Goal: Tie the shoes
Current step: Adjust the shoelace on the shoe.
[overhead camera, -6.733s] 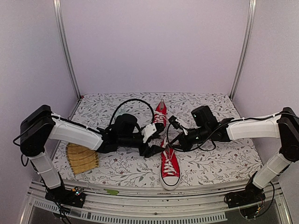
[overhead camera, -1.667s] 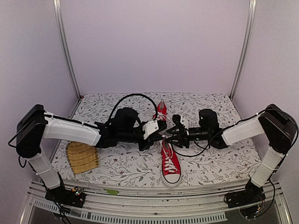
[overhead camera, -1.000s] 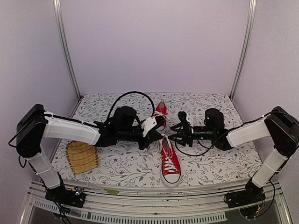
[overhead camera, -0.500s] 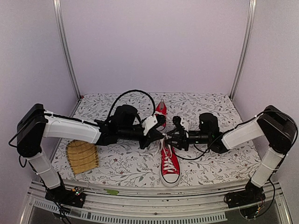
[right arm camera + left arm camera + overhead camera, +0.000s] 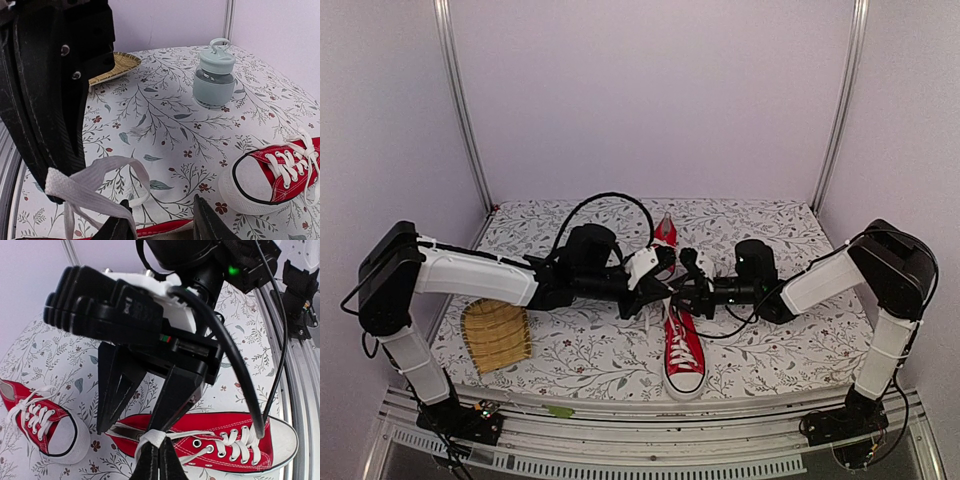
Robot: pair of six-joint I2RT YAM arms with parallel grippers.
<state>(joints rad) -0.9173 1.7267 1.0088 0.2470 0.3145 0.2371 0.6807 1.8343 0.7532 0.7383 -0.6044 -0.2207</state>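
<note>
Top external view: floral-covered desk (image 5: 800, 350), both arms reaching in to meet over its middle. Left arm (image 5: 470, 278) comes from the left, right arm (image 5: 820, 280) from the right.

Woven mat (image 5: 495, 338) lies at the desk's left edge, well apart from the work.

Near shoe (image 5: 684, 355): red canvas low-top, flat on its sole, white toe cap toward the arm bases, its heel end directly under the two hands. Laces are threaded through the eyelets; no knot or bow shows on it.

Far shoe (image 5: 664, 236): same kind, lying just behind the hands, toward the back wall. Its laces look loose in the wrist views; cannot tell whether any knot is there.

Pale lidded jar (image 5: 215, 75) stands upright on the desk, only in the right wrist view.

Left hand (image 5: 154, 452): closed tight, gripping one white lace (image 5: 150, 437) of the near shoe and holding it up off the shoe.

Right hand (image 5: 162, 225): jaws apart, that raised lace looped round one finger, nothing pinched between them that I can see.

Judgement on progress: early. One lace is lifted and presented between the hands; crossing, knot and bow on the near shoe are not yet made, and the far shoe looks untouched.
</note>
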